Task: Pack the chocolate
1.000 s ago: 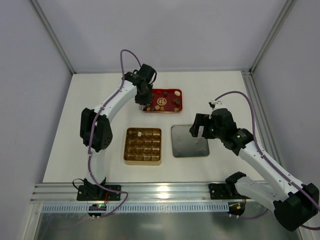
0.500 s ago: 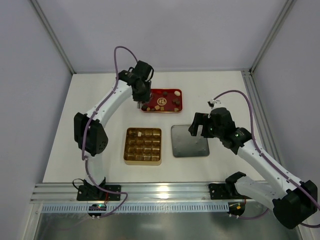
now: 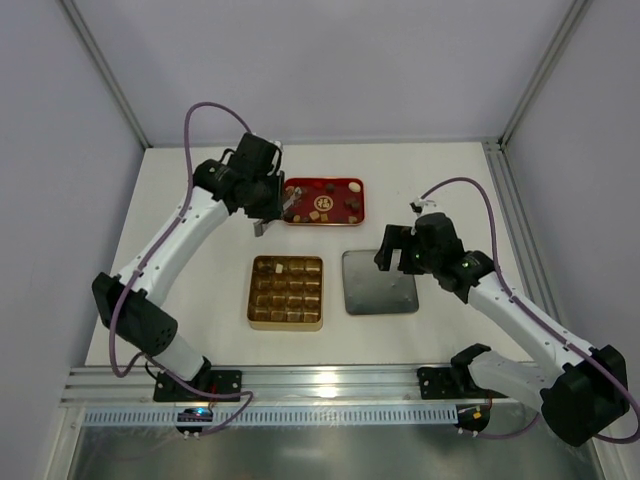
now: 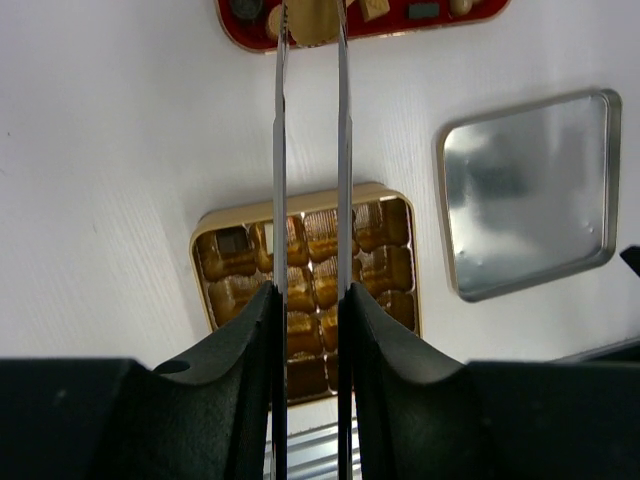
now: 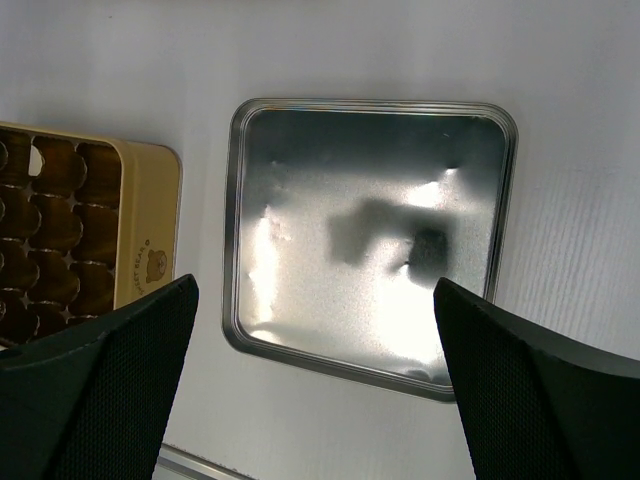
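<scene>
Several small chocolates (image 3: pixel 352 204), dark, tan and cream, lie on the red tray (image 3: pixel 340 183), which also shows in the left wrist view (image 4: pixel 400 25). My left gripper (image 3: pixel 262 226) hangs just off the tray's left front corner, above the table. In the left wrist view its thin blades (image 4: pixel 311 12) are shut on a light brown chocolate piece (image 4: pixel 314 26). The gold gridded box (image 3: pixel 286 324) lies below it and holds a dark piece (image 4: pixel 232 240) and a cream piece (image 4: pixel 268 237) in one corner. My right gripper (image 3: pixel 392 250) is open wide and empty (image 5: pixel 316 285).
A silver lid (image 3: pixel 380 300) lies inside up to the right of the gold box, under my right gripper; it also shows in the right wrist view (image 5: pixel 370 160). The gold box's edge (image 5: pixel 150 230) is at that view's left. An aluminium rail (image 3: pixel 320 380) runs along the near edge.
My left arm has swung left, and its gripper has moved from over the red tray's left part to just off the tray's corner. The right arm has barely moved.
</scene>
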Controlling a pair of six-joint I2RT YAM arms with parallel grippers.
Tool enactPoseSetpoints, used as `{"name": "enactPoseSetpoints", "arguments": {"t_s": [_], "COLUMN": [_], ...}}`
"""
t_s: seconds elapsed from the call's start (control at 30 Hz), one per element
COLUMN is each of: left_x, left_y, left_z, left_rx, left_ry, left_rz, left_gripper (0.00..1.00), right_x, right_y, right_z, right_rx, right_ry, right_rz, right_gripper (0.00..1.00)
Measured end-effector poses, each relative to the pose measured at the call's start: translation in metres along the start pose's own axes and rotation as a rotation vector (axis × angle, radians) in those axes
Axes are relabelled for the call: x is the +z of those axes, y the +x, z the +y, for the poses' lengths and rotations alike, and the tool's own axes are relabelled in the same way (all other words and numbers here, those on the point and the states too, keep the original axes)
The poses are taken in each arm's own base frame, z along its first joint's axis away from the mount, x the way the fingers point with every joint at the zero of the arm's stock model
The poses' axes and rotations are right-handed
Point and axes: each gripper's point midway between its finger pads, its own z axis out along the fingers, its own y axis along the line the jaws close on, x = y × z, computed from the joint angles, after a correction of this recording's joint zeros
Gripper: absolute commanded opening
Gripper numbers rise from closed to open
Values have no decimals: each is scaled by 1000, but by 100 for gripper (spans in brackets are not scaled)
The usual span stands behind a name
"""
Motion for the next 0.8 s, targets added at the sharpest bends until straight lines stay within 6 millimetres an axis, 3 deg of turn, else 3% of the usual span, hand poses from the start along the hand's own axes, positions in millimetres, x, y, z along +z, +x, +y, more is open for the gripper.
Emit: {"name": "enactPoseSetpoints", "arguments": {"t_s": [0.27, 0.4, 0.6, 0.8], "left_x": [-39, -50, -52, -40], "left_y": [47, 72, 105, 132], "left_z": [0, -2, -1, 1], "left_rx": [25, 45, 56, 59], "left_ry": [42, 60, 70, 58], "left_rz": [17, 38, 82, 142], "left_gripper": [26, 26, 27, 28], "right_x": [8, 8, 8, 8], "right_y": [1, -4, -8, -8], "right_z": [-1, 2, 3, 1], "right_rx": [0, 0, 3, 6], "right_ry": [12, 8, 8, 17], "right_rz": [15, 6, -2, -7], "right_gripper": [100, 100, 100, 100]}}
